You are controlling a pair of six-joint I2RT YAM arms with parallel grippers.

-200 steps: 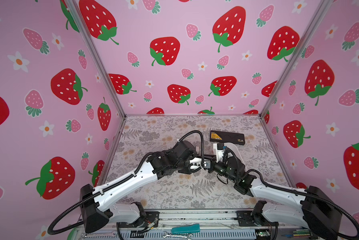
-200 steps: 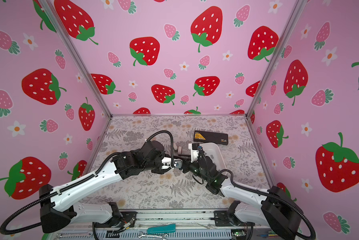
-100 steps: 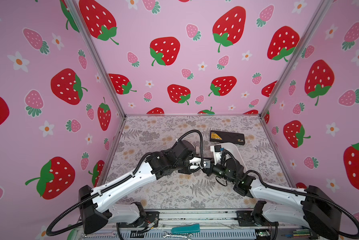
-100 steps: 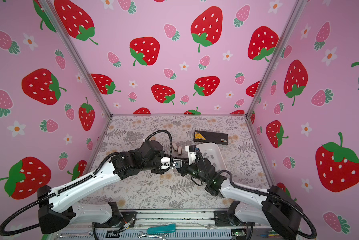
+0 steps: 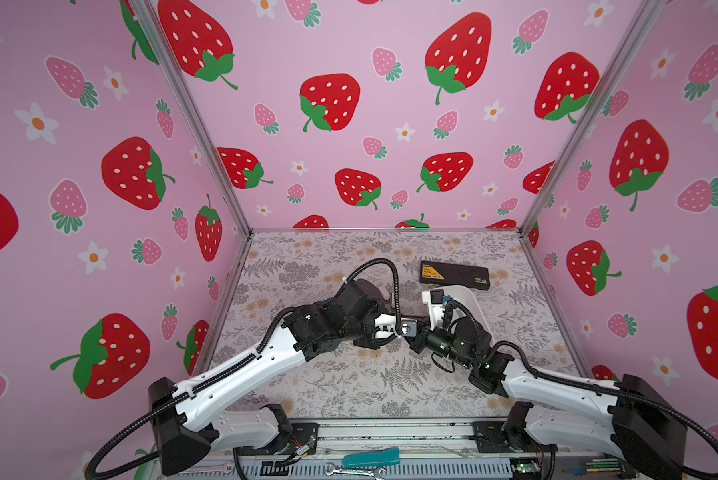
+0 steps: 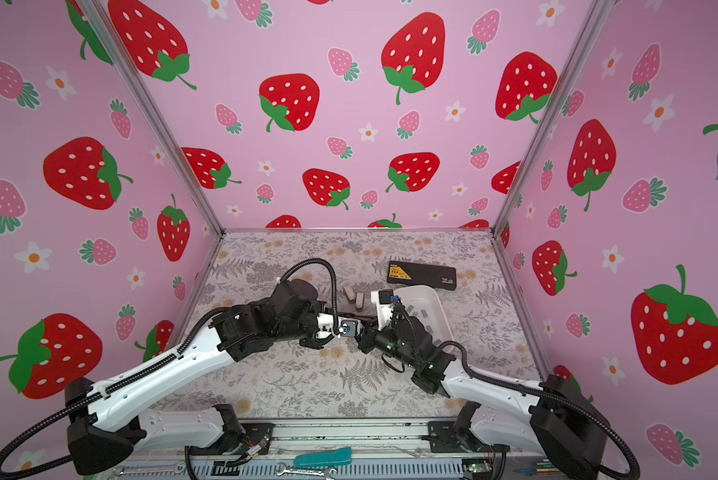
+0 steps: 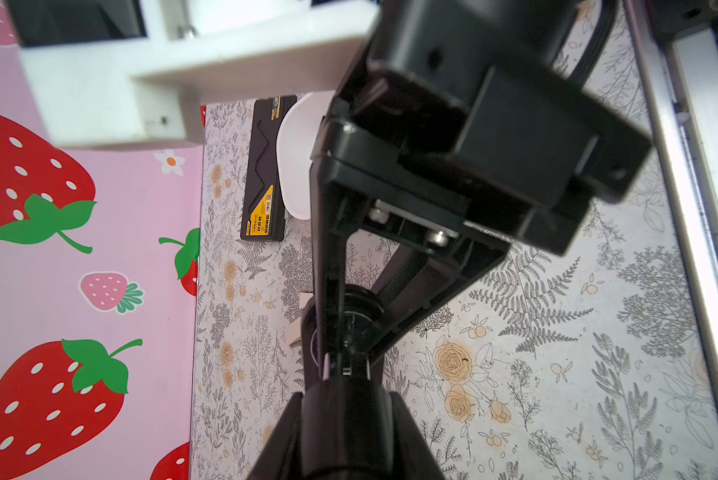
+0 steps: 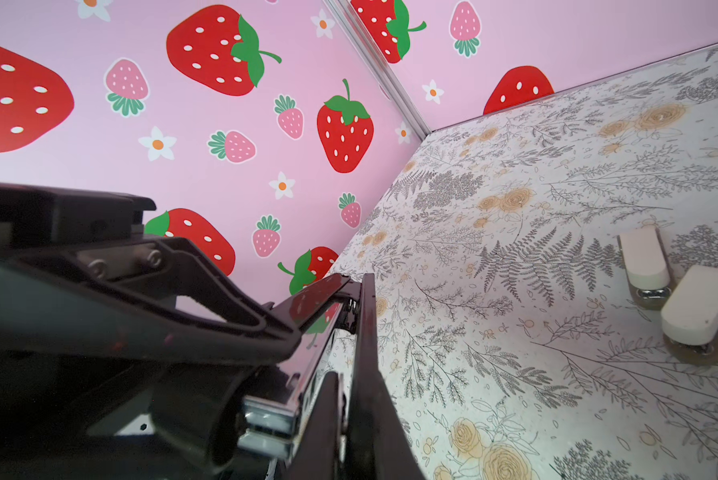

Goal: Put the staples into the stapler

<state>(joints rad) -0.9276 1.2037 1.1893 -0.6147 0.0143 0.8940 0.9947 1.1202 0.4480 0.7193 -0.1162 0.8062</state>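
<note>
Left gripper (image 7: pixel 340 365) clamps the glossy black metal-railed stapler (image 8: pixel 307 328) aloft; right gripper (image 8: pixel 349 399) pinched together at its rail, probably to open it.

Both arms (image 5: pixel 245 370) (image 5: pixel 557 382) stretched inward, wrists nearly touching mid-table, fingers (image 8: pixel 361 374) pressed together.

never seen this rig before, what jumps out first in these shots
The pink strawberry-print walls boxing in the scene hit first. Next, two black-and-white arms meet at mid-table, the left end effector and right end effector both shut, nose to nose. Behind them lie a white tray holding staples, a black box at the back, and two small beige staplers.
</note>
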